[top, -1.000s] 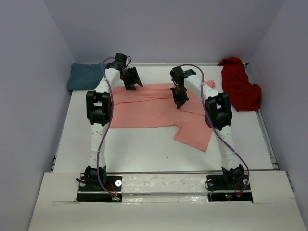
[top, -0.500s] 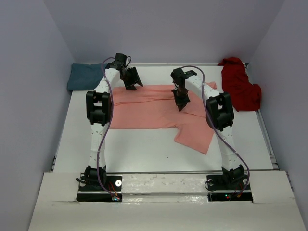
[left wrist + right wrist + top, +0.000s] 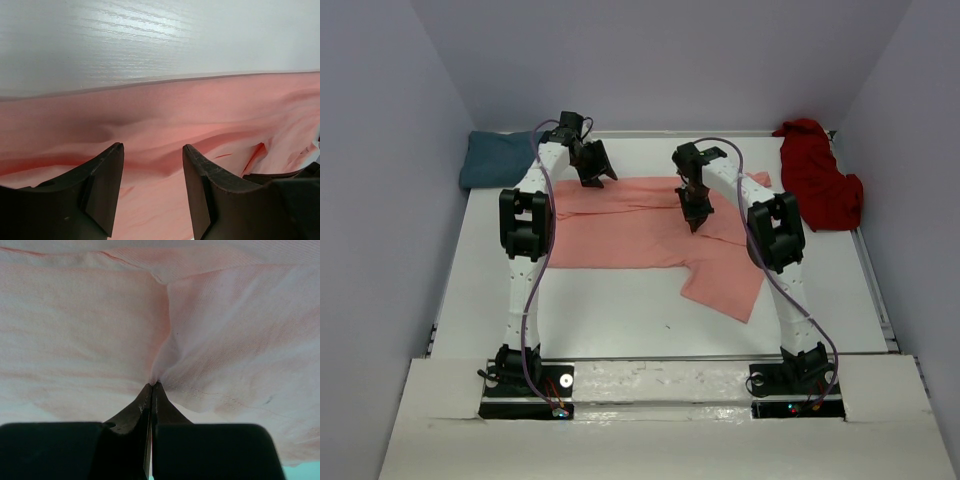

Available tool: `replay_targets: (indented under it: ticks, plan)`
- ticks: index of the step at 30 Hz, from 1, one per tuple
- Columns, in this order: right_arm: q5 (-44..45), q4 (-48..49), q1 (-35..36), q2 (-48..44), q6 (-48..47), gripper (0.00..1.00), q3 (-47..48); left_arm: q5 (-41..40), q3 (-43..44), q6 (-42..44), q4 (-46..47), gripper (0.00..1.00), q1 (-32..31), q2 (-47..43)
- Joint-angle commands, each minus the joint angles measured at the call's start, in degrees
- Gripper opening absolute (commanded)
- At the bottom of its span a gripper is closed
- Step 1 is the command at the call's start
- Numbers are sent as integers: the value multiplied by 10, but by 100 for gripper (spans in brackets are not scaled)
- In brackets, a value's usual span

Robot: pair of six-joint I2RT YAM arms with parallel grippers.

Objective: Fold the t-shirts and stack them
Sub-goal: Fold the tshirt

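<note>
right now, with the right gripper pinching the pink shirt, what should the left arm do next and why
Probably lower the left gripper and close it on the salmon-pink shirt: its jaws stand open over the shirt near its far edge, holding nothing, while the right gripper is shut on a pinch of fabric.

No legible text, label or number anywhere — none at all.

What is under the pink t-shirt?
The salmon-pink t-shirt lies spread on the white table, which shows all around it. Anything hidden beneath the cloth cannot be seen. The right end effector pinches a fold of it.
</note>
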Motion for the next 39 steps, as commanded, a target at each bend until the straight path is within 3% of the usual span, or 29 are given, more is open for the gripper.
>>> replay_targets:
  ticks: [1, 14, 39]
  plan:
    - [1, -16, 7, -30, 0, 2, 6, 10, 15, 7, -17, 60, 4, 11]
    - [0, -25, 7, -28, 1, 2, 18, -91, 18, 7, -69, 59, 4, 58]
    - [-41, -46, 25, -67, 18, 2, -38, -82, 30, -7, -62, 59, 5, 68]
